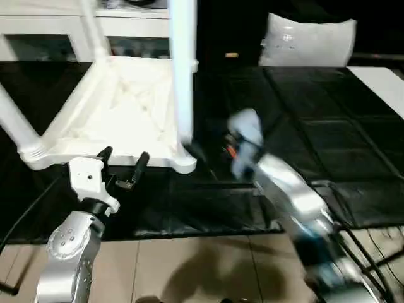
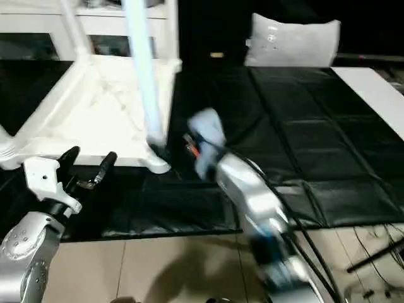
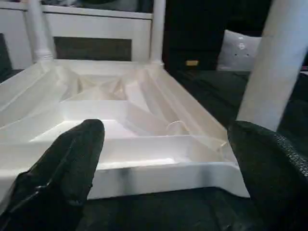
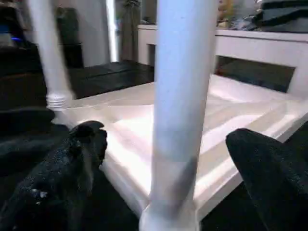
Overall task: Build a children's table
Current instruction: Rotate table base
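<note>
The table (image 1: 113, 113) lies upside down on the black padded mat (image 1: 328, 126), its ribbed underside facing up, and legs already stand in its corner sockets, so the job looks to be at the stage of seating or checking the legs. The nearest leg (image 1: 183, 69) rises from the rounded corner closest to the right arm, and the right gripper (image 4: 168, 159), fingers spread wide, faces that leg with one black finger on each side and nothing pinched between them. The next move, I would say, calls for closing on the leg low down near the socket and pressing or twisting it home without tipping the light top. The left gripper (image 1: 123, 165) hovers just off the near edge of the top, also spread open and holding nothing. Everything of the table is smooth, glossy white plastic: the legs round and tapered, the top a shallow tray of crossing ribs with thick rounded corners. The mat is dull black and quilted in squares, a white pillow (image 1: 309, 41) lies at its far side, and pale floor tiles (image 1: 189, 265) show in front.
</note>
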Available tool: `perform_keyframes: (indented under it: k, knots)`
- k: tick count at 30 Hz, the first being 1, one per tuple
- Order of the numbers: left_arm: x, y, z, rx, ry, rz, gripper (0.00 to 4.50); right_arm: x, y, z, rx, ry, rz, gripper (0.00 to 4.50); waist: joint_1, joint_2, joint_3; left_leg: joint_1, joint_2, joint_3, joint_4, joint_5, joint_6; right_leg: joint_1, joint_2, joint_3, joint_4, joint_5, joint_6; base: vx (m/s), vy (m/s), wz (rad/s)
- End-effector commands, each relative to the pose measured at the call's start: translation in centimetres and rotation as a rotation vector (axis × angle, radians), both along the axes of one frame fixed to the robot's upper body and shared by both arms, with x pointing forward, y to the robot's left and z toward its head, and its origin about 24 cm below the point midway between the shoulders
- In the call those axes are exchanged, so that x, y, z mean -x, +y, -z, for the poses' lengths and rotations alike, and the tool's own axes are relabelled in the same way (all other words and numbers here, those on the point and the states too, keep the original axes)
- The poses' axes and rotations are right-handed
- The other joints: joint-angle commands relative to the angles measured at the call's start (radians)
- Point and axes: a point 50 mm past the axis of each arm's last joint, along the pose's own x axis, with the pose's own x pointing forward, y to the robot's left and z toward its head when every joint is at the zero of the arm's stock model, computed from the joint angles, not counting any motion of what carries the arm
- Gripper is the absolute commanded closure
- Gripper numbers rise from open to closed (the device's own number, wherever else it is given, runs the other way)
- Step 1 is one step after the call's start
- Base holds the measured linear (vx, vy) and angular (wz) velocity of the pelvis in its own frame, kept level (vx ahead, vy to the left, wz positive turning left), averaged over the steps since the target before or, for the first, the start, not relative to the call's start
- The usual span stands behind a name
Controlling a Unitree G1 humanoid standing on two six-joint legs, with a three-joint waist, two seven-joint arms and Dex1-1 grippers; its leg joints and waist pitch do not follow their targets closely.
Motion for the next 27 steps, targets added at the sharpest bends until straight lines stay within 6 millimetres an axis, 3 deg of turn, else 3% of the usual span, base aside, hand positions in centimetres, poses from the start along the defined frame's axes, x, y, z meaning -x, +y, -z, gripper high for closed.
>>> perform_keyframes:
  k: [1, 4, 7, 10, 12, 16, 17, 20, 21, 22, 23, 27]
  knots:
    - [0.1, 0.0, 0.0, -0.010, -0.005, -0.005, 0.02, -1.3, 0.7, -0.1, 0.019, -0.012, 0.074, 0.00, -0.003, 0.026, -0.072, -0.005, 0.036, -0.005, -0.078, -0.208, 0.008, 0.042, -0.091, 0.072, -0.064, -0.327, -0.085, 0.000, 0.000, 0.00]
    - [0.1, -0.2, 0.0, -0.011, -0.008, 0.003, 0.02, -2.2, 2.0, -0.5, -0.002, -0.013, 0.085, 0.00, -0.009, 0.026, -0.074, -0.011, 0.033, -0.003, -0.075, -0.189, 0.003, 0.046, -0.090, 0.078, -0.050, -0.263, -0.117, 0.000, 0.000, 0.00]
    - [0.1, -0.5, -0.1, -0.003, -0.012, 0.010, 0.02, -3.0, 2.9, -0.8, -0.035, -0.003, 0.112, 0.00, -0.010, 0.031, -0.073, -0.007, 0.034, 0.000, -0.074, -0.211, 0.003, 0.044, -0.092, 0.079, -0.051, -0.270, -0.132, 0.000, 0.000, 0.00]
    - [0.4, -0.8, 0.0, 0.007, -0.014, 0.023, 0.02, -4.3, 2.0, -0.7, -0.052, 0.024, 0.262, 0.00, -0.007, 0.031, -0.071, -0.002, 0.037, 0.001, -0.075, -0.212, -0.005, 0.041, -0.090, 0.081, -0.051, -0.272, -0.132, 0.000, 0.000, 0.00]
    - [0.9, -0.7, 0.1, 0.004, -0.013, 0.028, 0.02, -5.2, -0.1, -0.7, -0.081, 0.035, 0.407, 0.00, -0.007, 0.031, -0.070, -0.004, 0.036, 0.001, -0.077, -0.216, -0.010, 0.042, -0.088, 0.081, -0.048, -0.265, -0.128, 0.000, 0.000, 0.00]
    - [1.7, -0.8, 0.1, 0.007, -0.017, 0.048, 0.02, -6.1, -4.3, -0.9, -0.098, 0.012, 0.578, 0.00, 0.000, 0.026, -0.066, 0.011, 0.033, 0.010, -0.074, -0.273, -0.015, 0.030, -0.080, 0.085, -0.054, -0.306, -0.114, 0.000, 0.000, 0.00]
    - [1.9, -0.9, 0.1, 0.004, -0.020, 0.063, 0.02, -6.3, -5.4, -0.9, -0.095, 0.002, 0.612, 0.00, 0.001, 0.012, -0.065, 0.012, 0.029, 0.015, -0.073, -0.289, -0.010, 0.028, -0.079, 0.087, -0.059, -0.345, -0.102, 0.000, 0.000, 0.00]
    - [2.1, -1.0, 0.1, -0.001, -0.022, 0.072, 0.02, -6.3, -7.0, -0.8, -0.092, -0.008, 0.670, 0.00, 0.003, 0.014, -0.065, 0.003, 0.024, 0.014, -0.072, -0.281, 0.001, 0.032, -0.081, 0.087, -0.062, -0.409, -0.069, 0.000, 0.000, 0.00]
    - [2.5, -0.9, 0.3, -0.001, -0.021, 0.075, 0.02, -6.2, -9.5, -0.6, -0.091, -0.023, 0.762, 0.00, 0.003, 0.014, -0.066, 0.000, 0.024, 0.012, -0.073, -0.274, 0.004, 0.034, -0.081, 0.086, -0.062, -0.416, -0.061, 0.000, 0.000, 0.00]
    - [2.7, -0.8, 0.4, 0.001, -0.020, 0.074, 0.02, -6.1, -10.5, -0.6, -0.089, -0.029, 0.799, 0.00, 0.005, 0.012, -0.067, 0.001, 0.024, 0.014, -0.070, -0.257, 0.010, 0.031, -0.082, 0.086, -0.067, -0.423, -0.044, 0.000, 0.000, 0.00]
    - [3.0, -0.7, 0.5, 0.004, -0.018, 0.072, 0.02, -6.0, -11.3, -0.6, -0.088, -0.034, 0.827, 0.00, 0.005, 0.007, -0.068, -0.001, 0.021, 0.016, -0.068, -0.245, 0.013, 0.031, -0.079, 0.087, -0.065, -0.414, -0.042, 0.000, 0.000, 0.00]
    - [3.5, 0.1, 0.8, 0.000, -0.009, 0.056, 0.02, -5.7, -14.8, -0.5, -0.052, -0.060, 0.933, 0.00, 0.009, 0.004, -0.074, -0.008, 0.020, 0.017, -0.065, -0.193, 0.024, 0.035, -0.076, 0.088, -0.055, -0.358, -0.047, 0.000, 0.000, 0.00]
